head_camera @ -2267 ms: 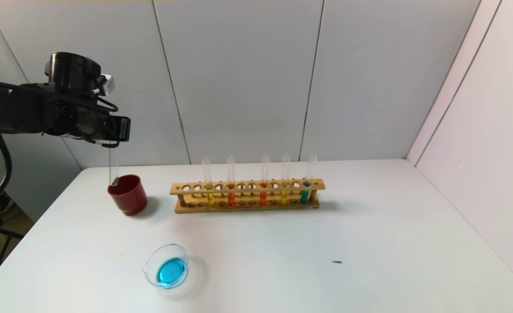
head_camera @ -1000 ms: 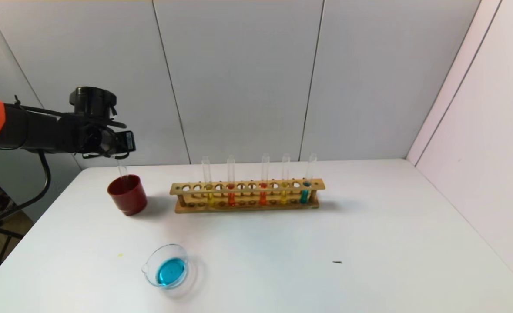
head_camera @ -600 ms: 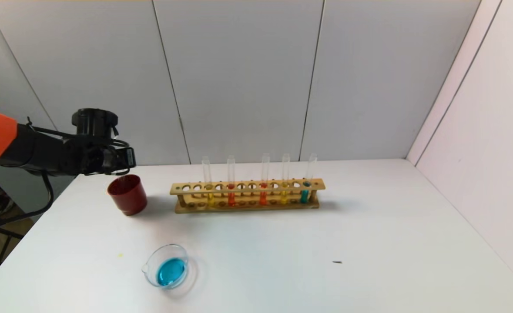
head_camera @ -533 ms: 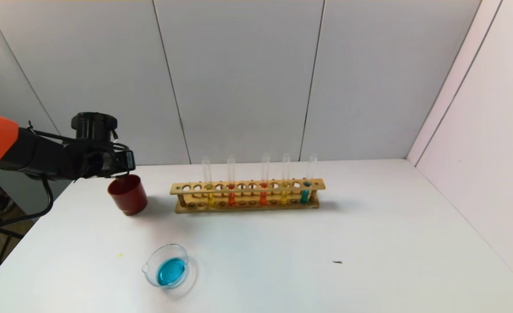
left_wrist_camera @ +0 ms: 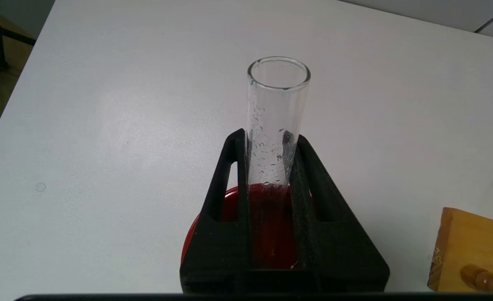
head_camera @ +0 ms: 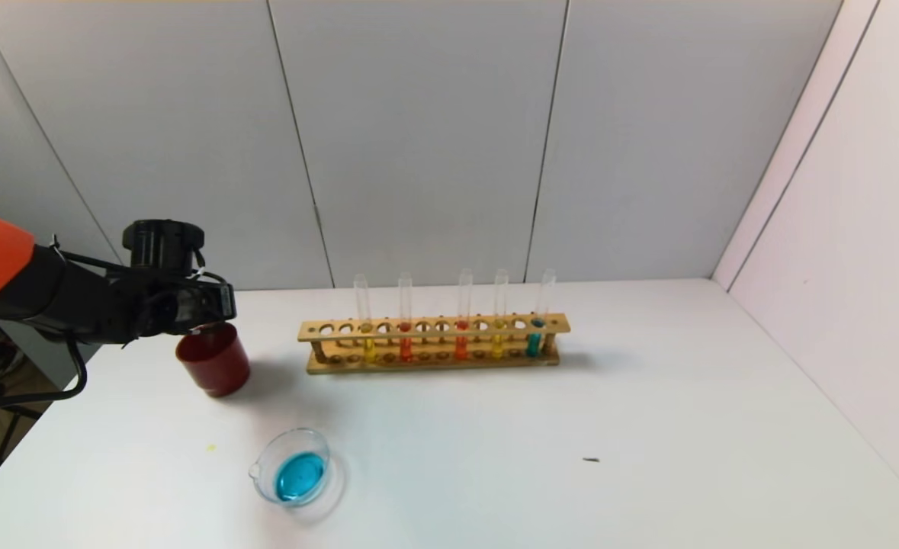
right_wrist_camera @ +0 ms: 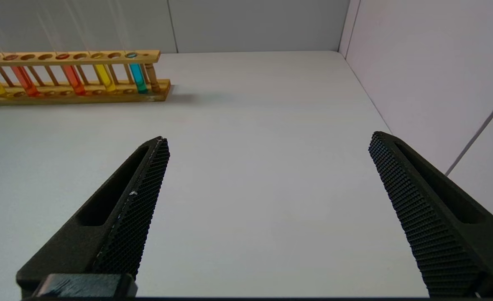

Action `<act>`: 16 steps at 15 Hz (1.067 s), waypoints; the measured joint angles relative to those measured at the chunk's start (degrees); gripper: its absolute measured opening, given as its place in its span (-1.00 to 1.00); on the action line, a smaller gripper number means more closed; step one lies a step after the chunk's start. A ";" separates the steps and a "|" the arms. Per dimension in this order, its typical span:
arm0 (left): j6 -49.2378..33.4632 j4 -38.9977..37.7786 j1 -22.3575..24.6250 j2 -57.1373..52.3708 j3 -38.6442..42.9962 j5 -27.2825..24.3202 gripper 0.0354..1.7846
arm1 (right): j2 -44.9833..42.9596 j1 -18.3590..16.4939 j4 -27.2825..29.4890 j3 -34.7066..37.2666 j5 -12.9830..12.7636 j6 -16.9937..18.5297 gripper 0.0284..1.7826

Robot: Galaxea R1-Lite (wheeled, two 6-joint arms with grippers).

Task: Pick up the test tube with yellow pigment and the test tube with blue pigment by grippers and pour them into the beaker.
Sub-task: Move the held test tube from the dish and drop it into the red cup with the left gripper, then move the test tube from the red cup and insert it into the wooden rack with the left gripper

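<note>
Head view: your left claw [head_camera: 209, 326] has come down over the last couple of seconds, carrying an empty tube into the red cup [head_camera: 213, 361], and the cup has slid and tipped a little toward you. The blue is already in the beaker [head_camera: 294, 475], which sits well in front of the claw on the bench [head_camera: 647, 427]. In my judgement that tube is being discarded, so the yellow tube [head_camera: 366, 320] is next; it stands in the rack [head_camera: 434, 341], off to the claw's right.

Left wrist view: the claw [left_wrist_camera: 271, 167] is clenched on the tube [left_wrist_camera: 276, 121], wet inside and upright, its bottom down in the cup [left_wrist_camera: 267, 225].

Right wrist view: the right claw [right_wrist_camera: 267, 175] stands released, held well up over bare bench [right_wrist_camera: 250, 125], with the blue tube [right_wrist_camera: 136, 75] well ahead at the rack's [right_wrist_camera: 70, 58] near end.
</note>
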 joint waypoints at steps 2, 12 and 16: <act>0.16 -0.06 -0.02 -1.01 0.52 -0.09 -0.51 | 0.00 -0.04 -0.02 0.00 0.00 0.00 0.96; 2.91 0.66 -0.63 -7.11 -1.79 -0.17 0.93 | 0.00 -0.04 -0.02 0.00 0.00 0.00 0.96; 6.78 1.51 -2.55 -12.42 -2.12 0.13 0.96 | 0.00 -0.04 -0.02 0.00 0.00 -0.01 0.96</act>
